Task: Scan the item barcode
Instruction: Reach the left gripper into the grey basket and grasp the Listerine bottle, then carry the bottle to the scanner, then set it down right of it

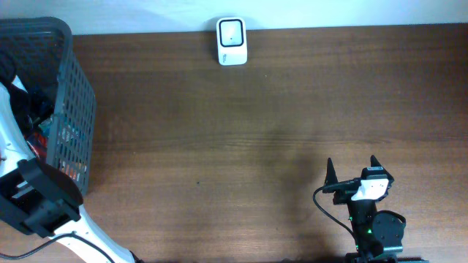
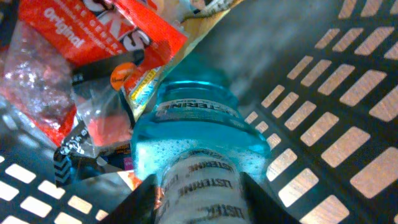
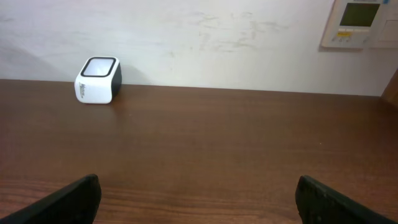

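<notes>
The left hand (image 2: 199,202) is down inside the grey basket (image 1: 77,95) at the tabletop's (image 1: 219,146) 9 o'clock edge; its two dark fingers (image 2: 142,202) press against either side of the neck of a blue mouthwash bottle (image 2: 196,124), so it is gripping that bottle. In the left wrist view the bottle lies against the basket's slotted wall, with a red packet (image 2: 93,31) and clear wrappers crowded at its 10 o'clock. The right hand (image 1: 352,172) sits near the 5 o'clock corner of the tabletop, apart from everything; its fingers are spread wide and hold nothing. The small white scanner (image 1: 232,41) stands at 12 o'clock on the far edge against the wall, well apart from both hands.
</notes>
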Robot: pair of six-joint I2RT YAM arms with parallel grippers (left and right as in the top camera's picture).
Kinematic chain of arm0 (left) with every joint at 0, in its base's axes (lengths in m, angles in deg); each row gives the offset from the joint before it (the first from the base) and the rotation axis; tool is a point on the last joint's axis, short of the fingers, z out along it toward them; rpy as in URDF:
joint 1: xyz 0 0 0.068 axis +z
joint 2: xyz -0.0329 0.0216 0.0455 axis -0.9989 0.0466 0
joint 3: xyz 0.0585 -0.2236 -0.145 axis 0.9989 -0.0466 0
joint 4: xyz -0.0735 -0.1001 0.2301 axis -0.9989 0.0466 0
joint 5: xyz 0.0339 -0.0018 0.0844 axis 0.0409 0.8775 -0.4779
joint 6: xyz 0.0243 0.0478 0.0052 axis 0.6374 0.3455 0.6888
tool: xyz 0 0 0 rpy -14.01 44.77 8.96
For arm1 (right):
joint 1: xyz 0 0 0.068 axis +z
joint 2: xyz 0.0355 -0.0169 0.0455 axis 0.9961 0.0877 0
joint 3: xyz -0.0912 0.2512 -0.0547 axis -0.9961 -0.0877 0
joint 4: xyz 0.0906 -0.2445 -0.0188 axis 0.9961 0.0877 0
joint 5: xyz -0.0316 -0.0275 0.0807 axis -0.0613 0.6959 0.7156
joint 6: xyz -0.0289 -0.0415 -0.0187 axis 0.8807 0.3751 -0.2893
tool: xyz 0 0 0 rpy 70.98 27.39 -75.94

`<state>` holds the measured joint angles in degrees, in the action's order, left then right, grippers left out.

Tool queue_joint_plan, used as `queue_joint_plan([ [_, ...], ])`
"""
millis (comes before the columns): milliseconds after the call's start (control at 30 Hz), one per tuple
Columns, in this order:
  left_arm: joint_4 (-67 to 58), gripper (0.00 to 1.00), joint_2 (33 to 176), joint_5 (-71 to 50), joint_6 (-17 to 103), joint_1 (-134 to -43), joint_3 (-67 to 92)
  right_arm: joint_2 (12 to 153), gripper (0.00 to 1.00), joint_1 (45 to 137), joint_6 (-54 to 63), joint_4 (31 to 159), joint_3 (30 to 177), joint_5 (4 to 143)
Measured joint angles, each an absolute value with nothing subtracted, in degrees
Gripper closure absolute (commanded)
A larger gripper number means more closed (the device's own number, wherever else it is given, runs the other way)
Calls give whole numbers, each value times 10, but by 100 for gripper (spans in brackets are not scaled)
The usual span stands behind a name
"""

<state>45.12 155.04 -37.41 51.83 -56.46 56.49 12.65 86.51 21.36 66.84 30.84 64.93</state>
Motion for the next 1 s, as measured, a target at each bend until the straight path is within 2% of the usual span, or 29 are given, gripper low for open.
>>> queue_joint_plan([
  [67,449,89,1550,-378,518,-565,565,126,1,865,213,668,308,649],
  [100,449,96,1550,-377,517,-565,565,126,2,865,213,668,308,649],
  [200,488,96,1561,-376,517,-565,612,126,2,865,214,668,308,649],
  [333,547,92,1572,-352,517,-565,802,126,1,865,213,668,308,649],
  [500,571,92,1568,-187,485,-565,1058,126,1,865,214,668,308,649],
  [600,557,93,1563,-61,471,-571,1113,126,1,865,214,668,308,649],
  [633,553,87,1561,-27,465,-583,1113,126,1,865,214,668,308,649],
  [667,553,85,1560,11,459,-611,1113,126,1,865,213,668,308,649],
  [733,553,89,1560,42,455,-671,1113,126,1,865,214,668,308,649],
  [800,553,89,1560,21,453,-773,1111,126,1,865,214,668,308,649],
  [900,553,87,1563,-72,453,-936,1098,126,1,865,213,668,308,650],
  [1000,542,87,1627,-170,453,-1048,1077,126,1,865,214,668,308,649],
])
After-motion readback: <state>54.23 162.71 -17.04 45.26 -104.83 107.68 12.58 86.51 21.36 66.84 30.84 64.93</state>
